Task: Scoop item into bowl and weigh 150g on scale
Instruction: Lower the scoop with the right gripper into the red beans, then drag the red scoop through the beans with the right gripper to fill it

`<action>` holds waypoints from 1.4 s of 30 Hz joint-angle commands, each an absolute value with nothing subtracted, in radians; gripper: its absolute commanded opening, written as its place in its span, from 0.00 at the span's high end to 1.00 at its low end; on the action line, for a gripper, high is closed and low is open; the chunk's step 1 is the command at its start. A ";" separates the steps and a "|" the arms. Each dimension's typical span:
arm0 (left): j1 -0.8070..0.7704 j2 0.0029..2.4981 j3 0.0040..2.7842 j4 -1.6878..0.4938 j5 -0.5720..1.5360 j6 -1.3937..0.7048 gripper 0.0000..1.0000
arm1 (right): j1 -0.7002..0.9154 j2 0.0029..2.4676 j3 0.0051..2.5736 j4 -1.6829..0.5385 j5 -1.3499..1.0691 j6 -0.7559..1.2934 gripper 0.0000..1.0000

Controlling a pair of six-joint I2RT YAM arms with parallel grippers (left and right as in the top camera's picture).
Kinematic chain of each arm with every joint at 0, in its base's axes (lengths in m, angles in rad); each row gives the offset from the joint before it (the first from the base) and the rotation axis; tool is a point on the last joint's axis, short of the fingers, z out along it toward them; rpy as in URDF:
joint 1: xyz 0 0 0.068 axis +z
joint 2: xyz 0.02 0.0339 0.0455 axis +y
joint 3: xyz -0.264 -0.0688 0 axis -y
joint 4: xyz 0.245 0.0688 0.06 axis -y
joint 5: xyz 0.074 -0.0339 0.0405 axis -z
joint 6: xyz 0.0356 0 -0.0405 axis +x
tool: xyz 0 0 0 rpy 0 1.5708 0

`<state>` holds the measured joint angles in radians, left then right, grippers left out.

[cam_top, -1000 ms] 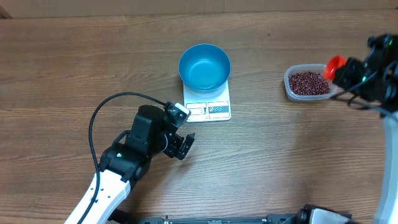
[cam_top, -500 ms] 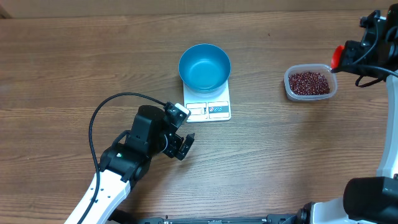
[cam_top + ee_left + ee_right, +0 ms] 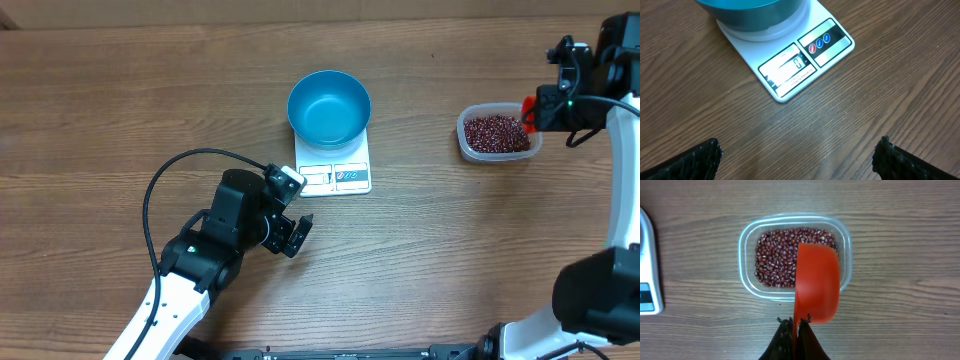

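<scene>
Nearest: left hand (image 3: 298, 233), spread wide, above tabletop (image 3: 150, 100) just short of scale (image 3: 333, 165). Blue bowl (image 3: 329, 107) on scale's far half. Well to the right, clear tub (image 3: 746, 240) of beans (image 3: 775, 260); right hand (image 3: 795, 337) pinching red scoop (image 3: 816, 282) over tub's edge.

worktop (image 3: 120, 100): wood grain, matt brown | bowl (image 3: 329, 108): blue plastic, smooth, glossy | scale (image 3: 334, 178): white plastic, smooth, shiny label panels | tub (image 3: 745, 245): clear plastic, glossy rim | beans (image 3: 775, 260): dark red-brown, slight sheen | scoop (image 3: 817, 287): red plastic, smooth | left end effector (image 3: 797, 145), fingers (image 3: 696, 161): black, rough-textured
</scene>
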<state>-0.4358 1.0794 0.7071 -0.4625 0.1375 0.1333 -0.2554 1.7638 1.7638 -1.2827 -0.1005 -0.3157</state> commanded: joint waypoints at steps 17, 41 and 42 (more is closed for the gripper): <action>-0.432 1.085 0.704 -0.430 0.120 0.071 0.00 | -0.258 1.775 1.760 -1.278 -0.097 -0.342 0.96; -0.432 1.085 0.704 -0.447 0.120 0.071 0.01 | -0.260 1.782 1.633 -1.129 -0.067 -0.448 0.96; -0.432 1.085 0.704 -0.447 0.120 0.071 0.01 | -0.260 1.785 1.625 -1.120 -0.067 -0.448 0.96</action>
<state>-0.4358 1.0794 0.7071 -0.4484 0.1295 0.0807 -0.2554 1.7763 1.6466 -1.1328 -0.0738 -0.4385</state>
